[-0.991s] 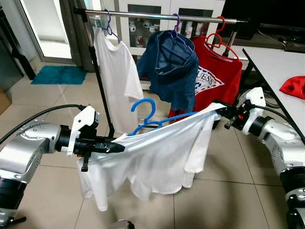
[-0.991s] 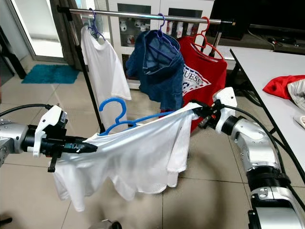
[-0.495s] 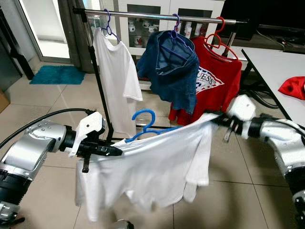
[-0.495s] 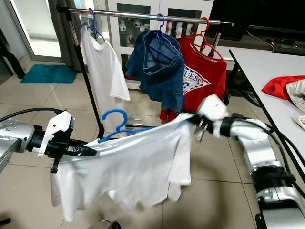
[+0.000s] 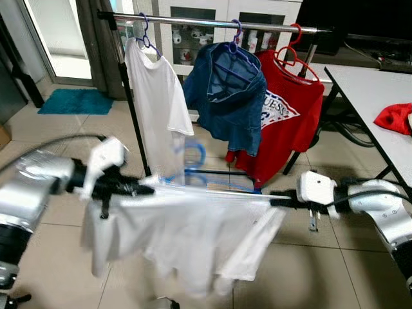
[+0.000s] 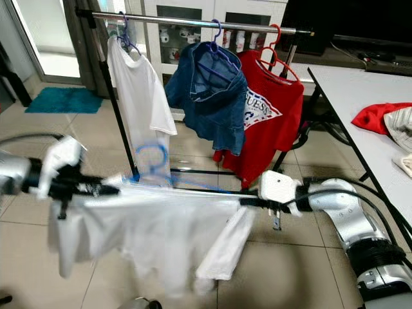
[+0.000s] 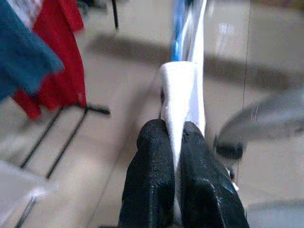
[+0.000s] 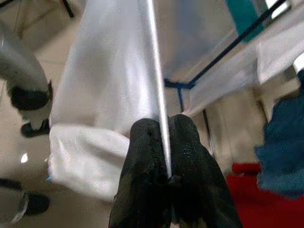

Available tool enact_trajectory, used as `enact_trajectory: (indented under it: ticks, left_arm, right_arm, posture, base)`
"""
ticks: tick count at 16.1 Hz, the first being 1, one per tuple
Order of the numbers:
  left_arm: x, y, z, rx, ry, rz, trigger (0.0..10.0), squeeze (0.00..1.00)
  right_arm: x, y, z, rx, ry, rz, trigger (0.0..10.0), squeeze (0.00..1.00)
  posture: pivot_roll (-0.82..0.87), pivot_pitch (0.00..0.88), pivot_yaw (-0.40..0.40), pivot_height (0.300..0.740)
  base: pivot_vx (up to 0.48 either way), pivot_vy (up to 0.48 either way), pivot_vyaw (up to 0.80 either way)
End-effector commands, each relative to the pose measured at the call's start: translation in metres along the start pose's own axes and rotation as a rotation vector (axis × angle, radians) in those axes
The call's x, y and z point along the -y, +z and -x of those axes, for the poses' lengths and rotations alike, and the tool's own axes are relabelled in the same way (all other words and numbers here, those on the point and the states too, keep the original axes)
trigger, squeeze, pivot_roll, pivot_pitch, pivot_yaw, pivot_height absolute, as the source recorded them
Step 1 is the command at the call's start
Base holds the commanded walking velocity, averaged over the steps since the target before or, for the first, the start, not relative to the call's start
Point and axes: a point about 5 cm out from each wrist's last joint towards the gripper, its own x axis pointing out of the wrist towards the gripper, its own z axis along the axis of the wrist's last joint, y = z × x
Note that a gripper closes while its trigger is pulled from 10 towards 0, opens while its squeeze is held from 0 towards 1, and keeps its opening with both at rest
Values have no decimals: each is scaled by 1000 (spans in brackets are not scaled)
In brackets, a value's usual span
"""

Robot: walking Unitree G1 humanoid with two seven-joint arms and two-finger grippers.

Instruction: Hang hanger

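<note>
On the left, the left gripper [image 5: 143, 187] is pinching one shoulder of the white T-shirt [image 5: 187, 235], its black fingers [image 7: 152, 156] pressed together on a fold of the cloth in the left wrist view. The shirt is stretching out flat and taut between the two arms, low in front of the silver clothes rail [image 5: 212, 23], and the blue plastic hanger [image 5: 193, 158] is sitting only partly inside it with its hook and right arm still out above the shirt's edge, blurred. Over on the right, the right gripper [image 5: 278, 201] is clamping the other shoulder, fingers [image 8: 147, 147] tight on the stretched edge. Up on the rail, another white T-shirt [image 5: 158, 96], a blue denim jacket [image 5: 228, 96] and a red printed T-shirt [image 5: 290, 109] are already hanging, with the widest gap looking to be between the white one and the denim. To do this well, both arms probably need lifting together, keeping the tension so the hanger is not slipping out, hook upright and aimed at that gap. A red cloth [image 5: 396, 117] is lying on the white desk [image 5: 367, 90].
</note>
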Motion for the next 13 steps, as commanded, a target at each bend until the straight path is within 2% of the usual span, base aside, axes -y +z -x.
enact_trajectory:
  ticks: [1, 2, 4, 6, 10, 13]
  left_arm:
    - [-5, 8, 12, 45, 25, 0, 0, 0]
    - [-4, 10, 13, 79, -11, 25, 0, 0]
    - [-2, 8, 12, 81, -63, 64, 0, 0]
    - [-1, 6, 11, 72, -85, 87, 0, 0]
    - [3, 1, 10, 111, -189, 196, 0, 0]
    - [13, -15, 7, 81, -250, 290, 0, 0]
  right_arm:
    - [2, -11, 10, -57, -26, -27, 0, 0]
    - [7, -14, 9, -57, -78, -63, 0, 0]
    - [13, -19, 9, -70, -141, -85, 0, 0]
    - [17, -19, 11, -76, -162, -83, 0, 0]
    - [29, -18, 18, -79, -205, -69, 0, 0]
    - [39, -17, 25, -93, -239, -56, 0, 0]
  posture:
    - [-86, 0, -26, 740]
    - [-87, 0, -29, 740]
    - [-83, 0, -33, 740]
    - [-82, 0, -35, 740]
    - [-81, 1, -36, 740]
    - [-81, 5, -35, 740]
  base:
    - [0, 0, 0]
    - [0, 0, 0]
    - [0, 0, 0]
    - [0, 0, 0]
    - [0, 0, 0]
    - [0, 0, 0]
